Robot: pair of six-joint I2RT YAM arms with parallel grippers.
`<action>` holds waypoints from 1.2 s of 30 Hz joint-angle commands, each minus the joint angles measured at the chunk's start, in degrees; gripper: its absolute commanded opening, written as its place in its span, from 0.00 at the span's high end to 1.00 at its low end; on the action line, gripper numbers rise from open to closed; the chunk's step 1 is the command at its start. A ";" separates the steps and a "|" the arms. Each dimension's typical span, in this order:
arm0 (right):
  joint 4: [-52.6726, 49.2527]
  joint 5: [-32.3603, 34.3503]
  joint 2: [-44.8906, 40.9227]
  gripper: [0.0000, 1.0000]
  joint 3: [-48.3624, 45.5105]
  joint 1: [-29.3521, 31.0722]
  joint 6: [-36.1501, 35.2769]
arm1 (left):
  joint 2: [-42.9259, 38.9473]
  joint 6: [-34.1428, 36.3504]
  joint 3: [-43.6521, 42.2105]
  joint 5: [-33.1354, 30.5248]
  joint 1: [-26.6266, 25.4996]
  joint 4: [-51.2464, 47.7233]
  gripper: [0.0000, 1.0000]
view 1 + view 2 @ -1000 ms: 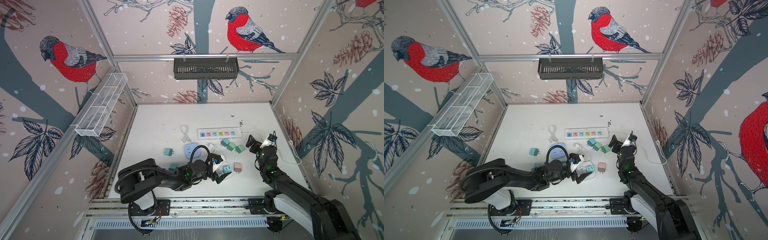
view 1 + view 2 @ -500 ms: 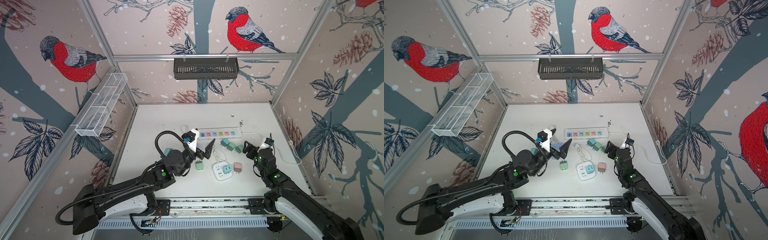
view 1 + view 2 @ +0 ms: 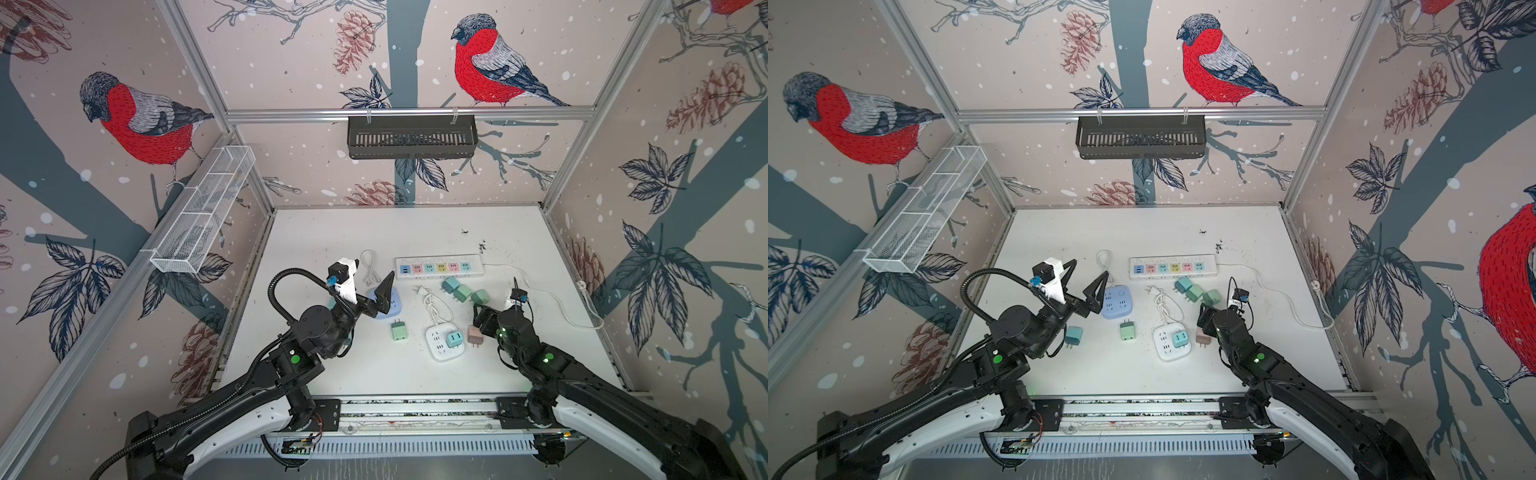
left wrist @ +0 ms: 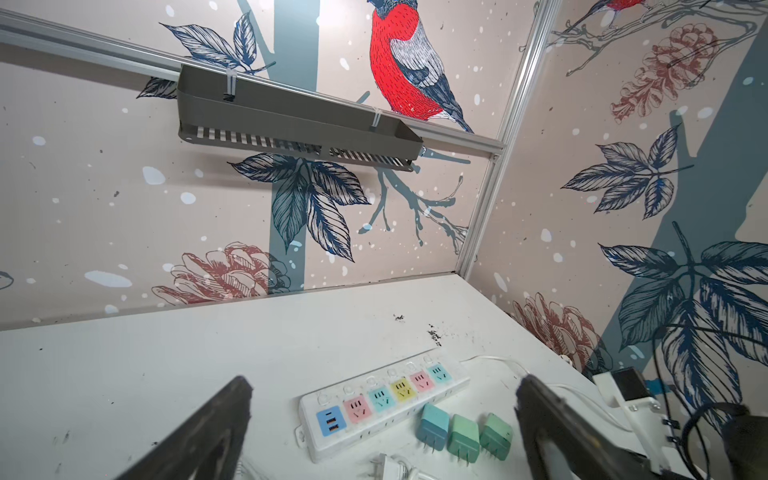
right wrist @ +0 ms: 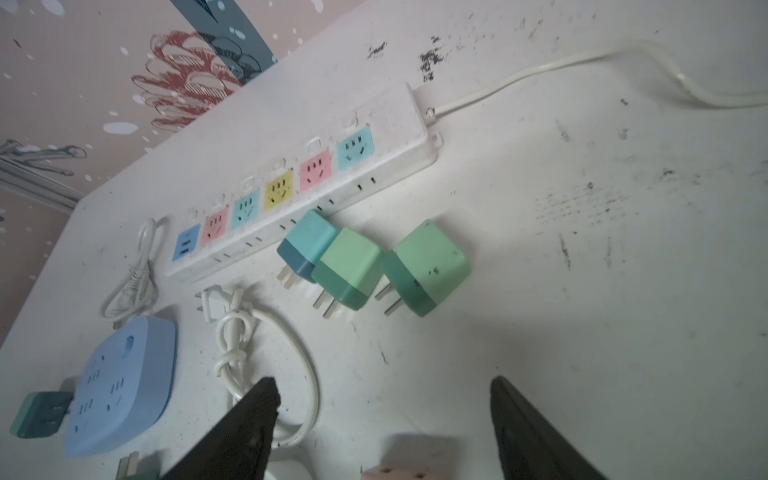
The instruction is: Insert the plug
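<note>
Top views, both, over a white tabletop [image 3: 374, 228] strewn with sockets and plugs. Three socket units: one long power strip [image 3: 439, 267] at the back, one blue socket cube [image 3: 1116, 301], one white socket cube [image 3: 435, 332].

Eight plugs in all:
- one teal plug [image 3: 454, 338] seated in the white socket cube
- one pink plug [image 3: 473, 334] lying just beside that cube
- a close-set row of three near the strip: blue-teal plug [image 3: 449, 286], green plug [image 3: 462, 294], second green plug [image 3: 480, 297]
- one lone green plug [image 3: 399, 331] near the blue socket cube
- two more, both teal, one beside the blue socket cube, one down by the left arm

Three white cords: the strip lead [image 5: 469, 97], one loose coil [image 3: 369, 270], one knotted lead [image 3: 432, 305] running to the white socket cube.

Left pincer [image 3: 1091, 268] high above the blue socket cube, spread wide, holding nothing. Right pincer [image 5: 383, 383] low over the pink plug, fingers partly apart, gripping nothing; contact with that plug impossible to tell.
</note>
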 commanded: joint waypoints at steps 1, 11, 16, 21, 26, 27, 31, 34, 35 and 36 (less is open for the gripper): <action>-3.57 5.58 1.97 0.21 1.70 3.36 3.44 | -0.97 -1.28 -0.46 0.78 0.09 -0.05 0.01; -8.44 10.62 5.35 0.24 0.99 10.51 10.36 | -2.33 1.53 0.20 -1.07 0.20 -6.03 0.01; -11.98 10.16 3.18 0.25 1.09 11.43 11.22 | -2.49 2.29 1.06 1.22 0.20 -7.39 0.01; -11.11 8.20 3.33 0.24 0.52 11.52 9.67 | -2.22 2.79 1.16 1.93 0.17 -8.51 0.01; -13.60 6.16 6.72 0.24 2.96 11.51 9.51 | -1.28 3.96 1.32 1.87 0.17 -8.84 0.01; -13.33 5.47 7.10 0.24 3.07 11.47 9.30 | -0.72 4.21 1.88 1.93 0.16 -9.64 0.01; -13.57 2.88 10.18 0.25 4.46 11.50 8.77 | 0.72 4.75 2.93 1.73 0.19 -11.04 0.01; -14.21 1.53 12.85 0.26 5.80 11.68 8.60 | 0.69 4.90 2.56 1.90 0.16 -10.31 0.01; -14.38 1.28 13.77 0.26 6.27 11.69 8.55 | 0.63 4.92 2.56 1.92 0.16 -10.36 0.01; -14.43 1.02 14.49 0.26 6.65 11.73 8.33 | 0.63 4.89 2.64 1.84 0.20 -10.41 0.01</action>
